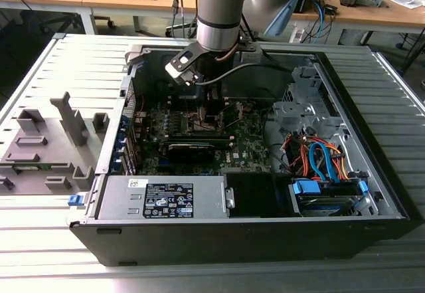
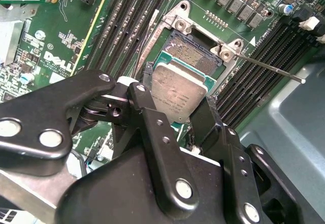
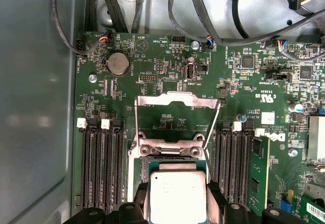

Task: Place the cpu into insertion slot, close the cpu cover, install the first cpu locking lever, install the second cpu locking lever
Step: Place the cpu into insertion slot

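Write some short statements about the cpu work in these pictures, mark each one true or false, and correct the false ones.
1. The hand is shut on the cpu. True.
2. The cpu cover lies shut over the insertion slot. False: it is swung open, away from the slot.
3. Part of the insertion slot's contact field lies bare beside the cpu. True.
4. The computer case has its side panel on. False: the side is open and the motherboard shows.
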Robot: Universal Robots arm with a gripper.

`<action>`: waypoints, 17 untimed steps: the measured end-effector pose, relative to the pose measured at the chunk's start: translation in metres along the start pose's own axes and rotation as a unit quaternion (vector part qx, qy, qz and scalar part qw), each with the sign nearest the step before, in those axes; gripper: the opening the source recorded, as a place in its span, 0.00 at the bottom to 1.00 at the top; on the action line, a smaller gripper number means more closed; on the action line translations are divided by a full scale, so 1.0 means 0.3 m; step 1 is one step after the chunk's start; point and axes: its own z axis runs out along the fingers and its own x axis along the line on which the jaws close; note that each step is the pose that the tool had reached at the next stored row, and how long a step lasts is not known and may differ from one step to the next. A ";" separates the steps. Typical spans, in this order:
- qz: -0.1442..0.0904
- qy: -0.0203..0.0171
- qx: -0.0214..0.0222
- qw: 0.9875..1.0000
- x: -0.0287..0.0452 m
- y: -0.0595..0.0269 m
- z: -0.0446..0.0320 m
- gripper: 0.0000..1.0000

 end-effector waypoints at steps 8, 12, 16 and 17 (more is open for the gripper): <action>0.000 0.000 0.000 1.000 0.000 0.000 0.009 0.54; 0.000 0.000 0.000 1.000 0.001 0.001 0.017 0.54; 0.000 0.000 0.000 1.000 0.001 0.001 0.021 0.54; 0.000 0.000 0.000 1.000 0.001 0.001 0.021 0.54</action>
